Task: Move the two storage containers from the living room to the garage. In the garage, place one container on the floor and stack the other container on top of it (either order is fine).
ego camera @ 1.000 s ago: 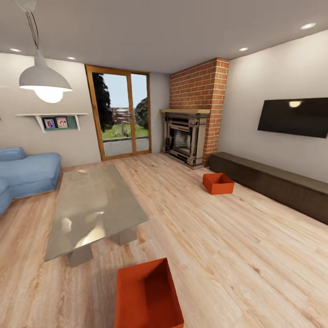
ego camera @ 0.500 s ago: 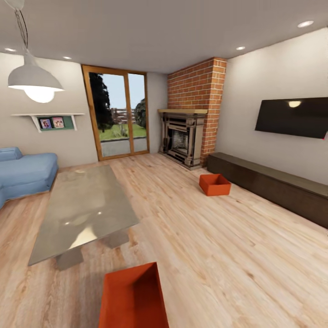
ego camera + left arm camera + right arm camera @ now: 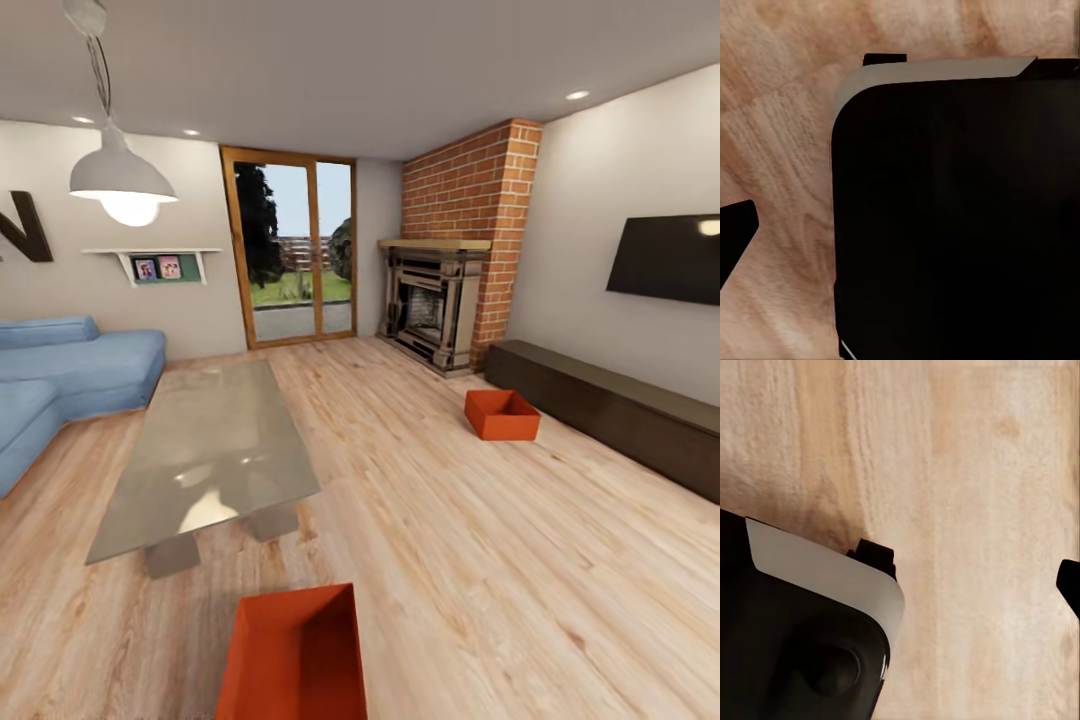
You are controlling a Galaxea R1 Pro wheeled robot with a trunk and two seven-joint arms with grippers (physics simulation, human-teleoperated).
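I am in the living room, on light wood planks. One orange-red storage container [image 3: 295, 655] lies on the planks right below me at the head view's lower edge, its open top showing. The other storage container [image 3: 502, 415] sits farther off, in front of the long dark bench [image 3: 610, 405]. In the left wrist view one dark fingertip [image 3: 733, 236] shows at the picture's edge beside my black base [image 3: 960, 225]. The right wrist view has a dark fingertip [image 3: 1071, 585] at its edge over bare planks. Nothing is held.
A glass coffee table [image 3: 215, 450] stands just beyond the near container, with the blue sofa [image 3: 70, 370] to its left. The brick fireplace [image 3: 435, 310] and a glazed door [image 3: 300, 250] are at the back. Open planks run between the table and the bench.
The head view has swung, last to the left, so everything slid right and the wall letter N came into sight. Both containers stayed where they lay.
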